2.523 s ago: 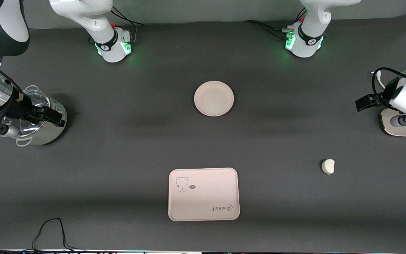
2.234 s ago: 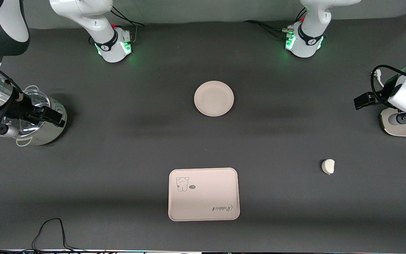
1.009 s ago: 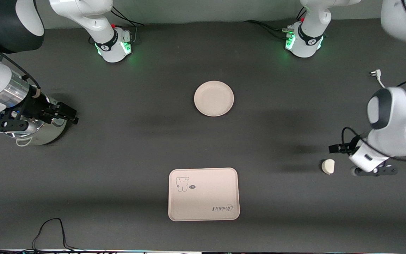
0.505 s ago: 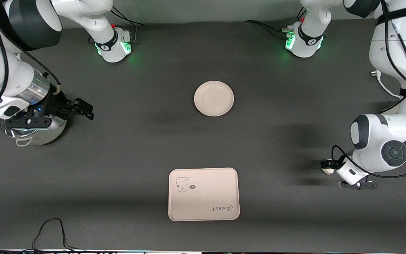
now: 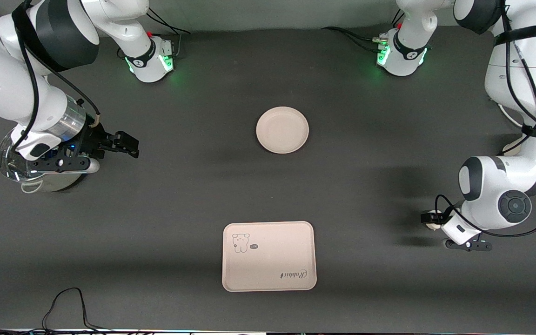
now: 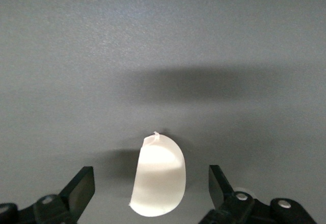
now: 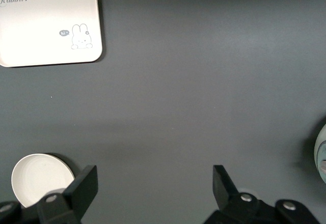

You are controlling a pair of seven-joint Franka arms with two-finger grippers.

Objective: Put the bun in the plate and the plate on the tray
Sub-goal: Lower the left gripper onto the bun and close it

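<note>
The off-white bun [image 6: 158, 175] lies on the dark table toward the left arm's end. My left gripper [image 6: 152, 191] is open, with one finger on each side of the bun and not touching it. In the front view the left gripper [image 5: 431, 219] covers most of the bun [image 5: 431, 226]. The round cream plate [image 5: 282, 130] sits empty at the table's middle. The rectangular tray [image 5: 269, 256] lies nearer the front camera, empty. My right gripper [image 5: 126, 144] is open and empty over bare table beside a cream-white pot. The right wrist view shows that gripper [image 7: 153, 188], the plate [image 7: 41, 178] and the tray [image 7: 48, 20].
A cream-white pot with a glass lid [image 5: 40, 172] stands at the right arm's end of the table, partly under the right arm. A black cable [image 5: 68, 302] loops at the table's front edge. Both arm bases [image 5: 149, 60] stand along the back.
The left arm swung in from the table's end and lowered its open gripper around the bun. The right gripper moved off the pot toward the table's middle.
</note>
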